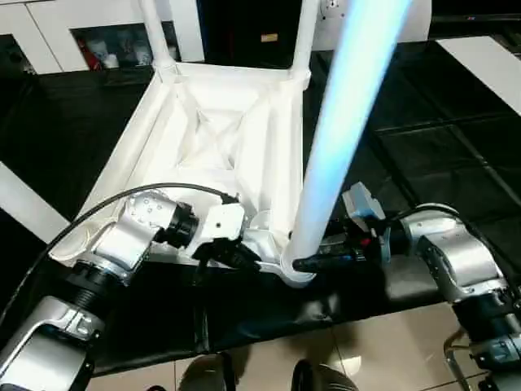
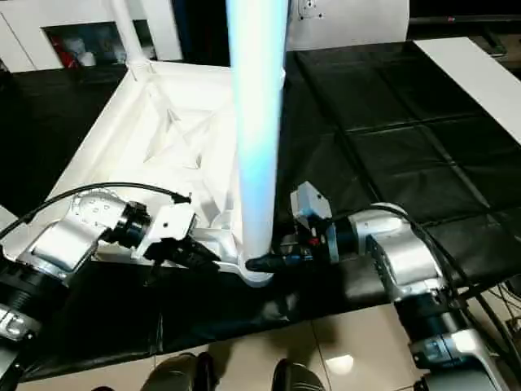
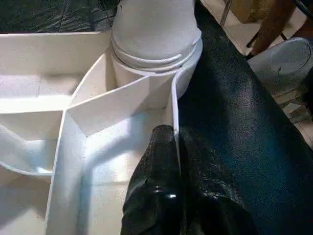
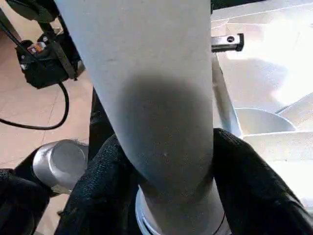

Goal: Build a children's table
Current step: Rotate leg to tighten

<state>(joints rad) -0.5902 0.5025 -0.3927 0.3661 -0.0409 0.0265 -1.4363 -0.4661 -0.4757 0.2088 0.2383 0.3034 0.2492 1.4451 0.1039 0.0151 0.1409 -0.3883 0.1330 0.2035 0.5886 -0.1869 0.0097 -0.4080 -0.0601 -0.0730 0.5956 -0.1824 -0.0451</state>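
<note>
The children's table top (image 1: 212,138) lies upside down on a black mat, ribbed underside up. Two white legs (image 1: 155,28) (image 1: 305,32) stand in its far corner sockets. A third leg (image 1: 342,122) rises from the near right corner socket (image 3: 156,54). My right gripper (image 1: 305,262) reaches in from the right, and its black fingers (image 4: 102,171) press both sides of that leg just above the socket. My left gripper (image 1: 240,257) is shut on the thin near rim wall (image 3: 122,98) of the top, just left of the same corner.
The black mat (image 1: 423,138) spreads to the right and behind the top. A white cabinet (image 1: 49,32) stands at the back left. White panels lie at the left (image 1: 24,204) and the far right (image 1: 480,57). Tiled floor (image 1: 391,350) borders the mat's near edge.
</note>
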